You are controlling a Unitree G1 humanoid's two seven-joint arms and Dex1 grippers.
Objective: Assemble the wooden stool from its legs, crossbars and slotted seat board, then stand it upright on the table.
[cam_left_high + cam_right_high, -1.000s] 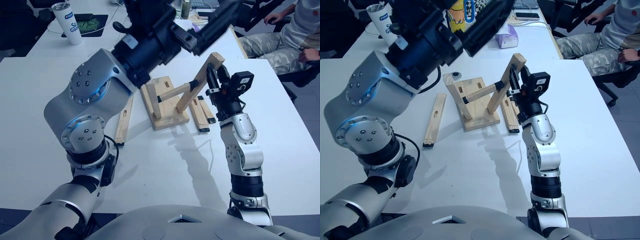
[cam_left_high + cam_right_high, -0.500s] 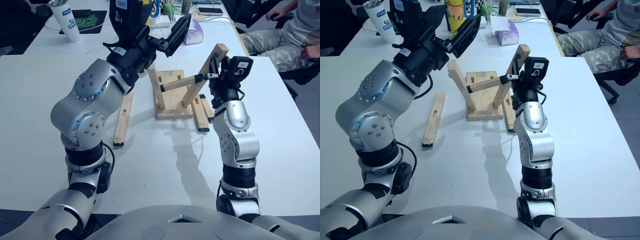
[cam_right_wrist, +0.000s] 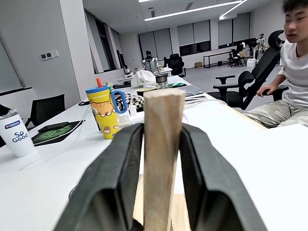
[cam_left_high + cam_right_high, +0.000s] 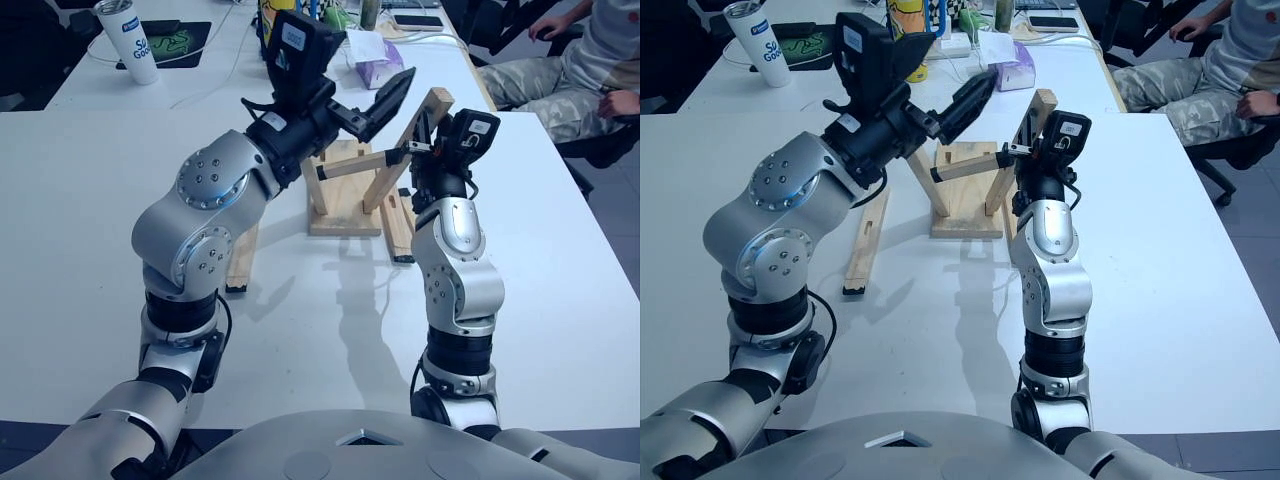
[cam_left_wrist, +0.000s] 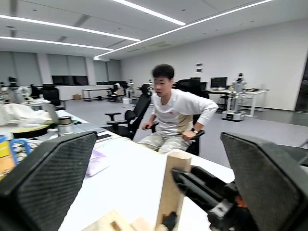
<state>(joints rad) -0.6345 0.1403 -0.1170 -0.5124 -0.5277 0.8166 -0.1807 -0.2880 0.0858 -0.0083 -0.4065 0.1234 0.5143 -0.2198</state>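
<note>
**Bracing the frame before the leaning leg goes home**

The right gripper [image 3: 162, 144] is clamped tight on the top of a pale wooden stool leg [image 4: 433, 103]. The leg leans over the flat slotted seat board [image 4: 345, 208] on the white table [image 4: 80, 200]. A short wooden crossbar [image 4: 355, 165] joins it to a second, nearly upright leg [image 4: 318, 188]. The left gripper [image 5: 156, 159] hangs wide open and empty just above them.

I judge it best to steady the upright leg with the left gripper first, then ease the leaning leg's foot slowly into its slot.

A white lidded tumbler [image 4: 132, 40] and a yellow cartoon mug [image 3: 103, 113] stand on the far desk; their contents are hidden.
</note>
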